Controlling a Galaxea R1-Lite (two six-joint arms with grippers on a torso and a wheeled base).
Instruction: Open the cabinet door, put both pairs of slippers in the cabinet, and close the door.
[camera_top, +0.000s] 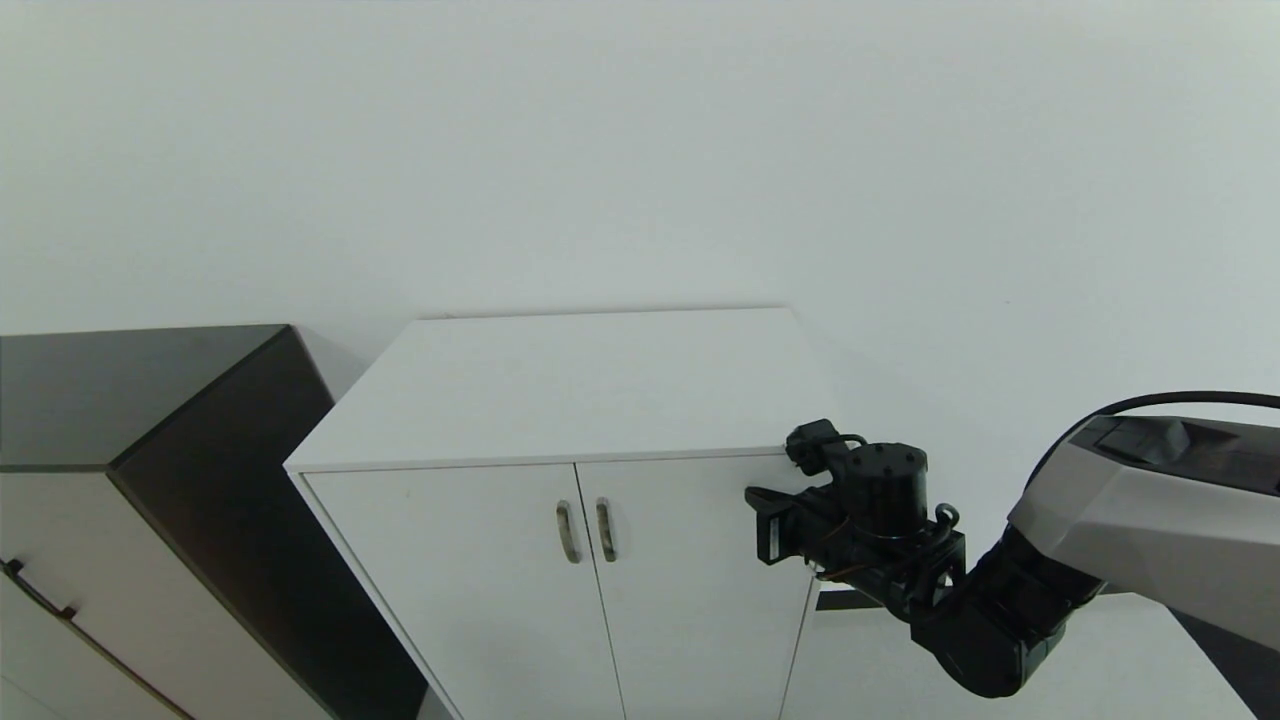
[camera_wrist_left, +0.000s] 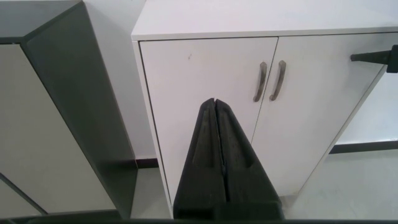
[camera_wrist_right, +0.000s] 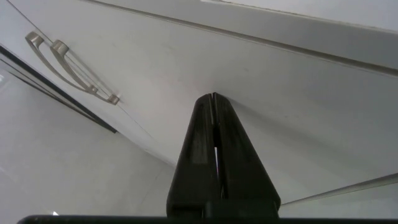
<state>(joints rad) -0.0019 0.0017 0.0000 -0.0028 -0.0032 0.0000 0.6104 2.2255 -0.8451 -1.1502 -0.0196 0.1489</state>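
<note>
The white cabinet (camera_top: 560, 385) stands against the wall with both doors shut and two metal handles (camera_top: 585, 530) side by side at the middle seam. My right gripper (camera_top: 765, 525) is in front of the upper outer part of the right door (camera_top: 690, 580). In the right wrist view the right gripper (camera_wrist_right: 213, 98) is shut with nothing in it, its tips close to the door, the handles (camera_wrist_right: 68, 65) off to one side. My left gripper (camera_wrist_left: 214, 101) is shut and holds nothing, hanging in front of the left door (camera_wrist_left: 199, 93), apart from it.
A cabinet (camera_top: 150, 420) with a dark top and side stands close to the left of the white one. A dark baseboard (camera_wrist_left: 367, 147) runs along the white wall at floor level. Grey floor (camera_wrist_left: 354, 186) lies in front.
</note>
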